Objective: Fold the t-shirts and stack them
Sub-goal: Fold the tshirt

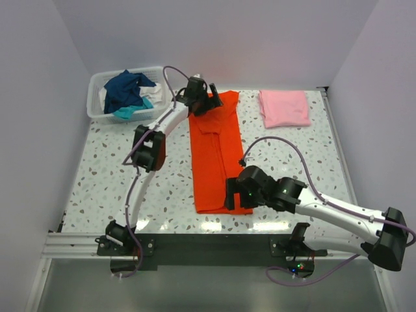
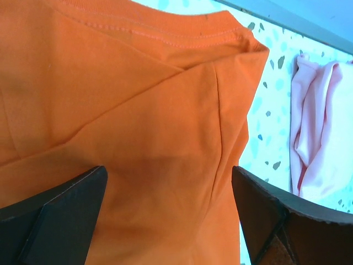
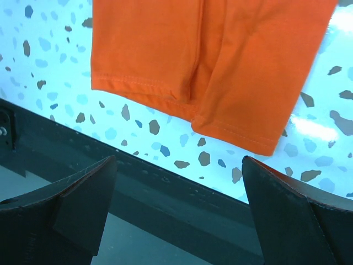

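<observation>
Since both wrists sit over it in the top view, the orange-red t-shirt (image 1: 211, 153) loses its far-left corner under the left gripper (image 1: 200, 103) and its near-right corner under the right gripper (image 1: 231, 195). Shirt lies mid-table (image 1: 110, 175), folded lengthwise into a long strip running near to far.

Left wrist view: fingers (image 2: 55, 221) spread wide, orange cloth filling the gap between them, collar seam along the top. Probably hovering just above the fabric; contact can't be confirmed from this angle. The pink t-shirt (image 1: 284, 107) is cut off at that view's right edge; from above it lies folded at the far right, apart from the orange one.

Right wrist view: fingers (image 3: 83, 204) also wide, nothing between them. The shirt's near hem is in frame ahead of the tips, with bare speckled table and the dark rail (image 3: 138, 182) below. Upper part of the shirt is out of frame.

Left arm is stretched far and bent at the elbow. Right arm comes in low from the near right, wrist turned left.

Basket (image 1: 94, 107) far left holds a jumbled navy t-shirt (image 1: 123, 88), teal t-shirt (image 1: 127, 112) and a bit of white t-shirt (image 1: 151, 86), mostly buried.
</observation>
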`<action>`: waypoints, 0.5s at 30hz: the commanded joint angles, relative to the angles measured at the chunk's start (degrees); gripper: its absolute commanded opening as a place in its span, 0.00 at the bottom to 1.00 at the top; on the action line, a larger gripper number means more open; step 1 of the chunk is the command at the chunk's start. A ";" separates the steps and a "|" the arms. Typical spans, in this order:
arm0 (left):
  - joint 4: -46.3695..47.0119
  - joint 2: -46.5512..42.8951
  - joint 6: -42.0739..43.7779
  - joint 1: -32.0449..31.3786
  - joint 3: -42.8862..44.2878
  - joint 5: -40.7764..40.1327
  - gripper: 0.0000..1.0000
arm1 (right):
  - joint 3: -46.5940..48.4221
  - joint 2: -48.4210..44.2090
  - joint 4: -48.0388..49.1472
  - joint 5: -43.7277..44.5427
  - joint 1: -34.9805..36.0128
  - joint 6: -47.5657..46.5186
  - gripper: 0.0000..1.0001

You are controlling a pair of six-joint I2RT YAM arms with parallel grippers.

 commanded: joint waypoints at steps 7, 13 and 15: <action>-3.50 -36.29 9.31 -6.95 -19.35 -8.40 1.00 | -0.24 -4.46 -3.73 6.86 -1.13 3.40 0.99; -3.70 -58.88 4.76 -13.55 -48.33 -13.98 1.00 | -1.29 -8.32 -7.33 12.82 -1.48 4.53 0.99; -2.98 -66.42 2.04 -15.22 -60.21 -15.28 1.00 | -2.16 -9.82 -8.56 14.59 -1.66 5.15 0.99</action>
